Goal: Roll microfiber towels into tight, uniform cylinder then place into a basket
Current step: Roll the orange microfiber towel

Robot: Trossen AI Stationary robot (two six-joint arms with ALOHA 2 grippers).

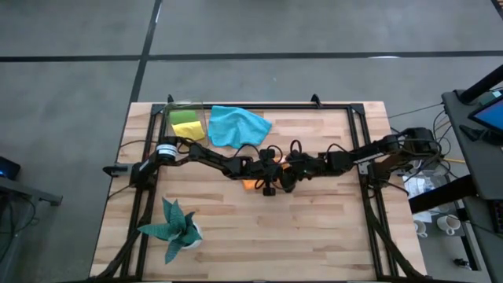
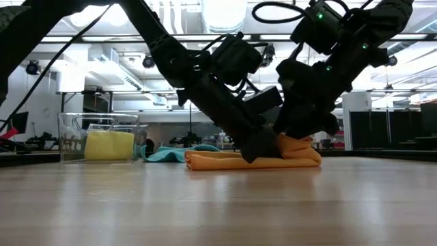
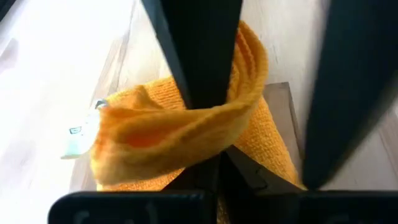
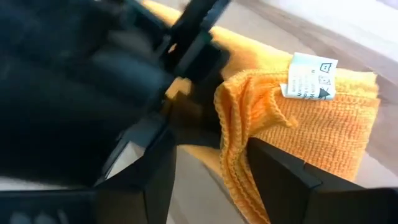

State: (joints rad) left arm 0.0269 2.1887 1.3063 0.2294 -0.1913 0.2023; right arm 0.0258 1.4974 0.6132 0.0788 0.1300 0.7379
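The orange towel (image 2: 256, 160) lies part-folded at the table's centre, one edge bunched upright, a white label (image 4: 310, 76) on it. The left gripper (image 1: 266, 174), from 9 o'clock, is clenched on that raised fold; the right gripper (image 1: 287, 174), from 3 o'clock, stands released astride it. At 11 o'clock the basket (image 1: 187, 124) holds yellow and green towels, the blue towel (image 1: 238, 126) beside it. A plant (image 1: 174, 226) sits at 8 o'clock on the wooden table (image 1: 314, 236).

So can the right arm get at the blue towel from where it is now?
Probably yes. The blue towel lies uncovered beside the basket, with bare table between it and the right tool, which stands open at the orange towel. The left arm is nearby, though.
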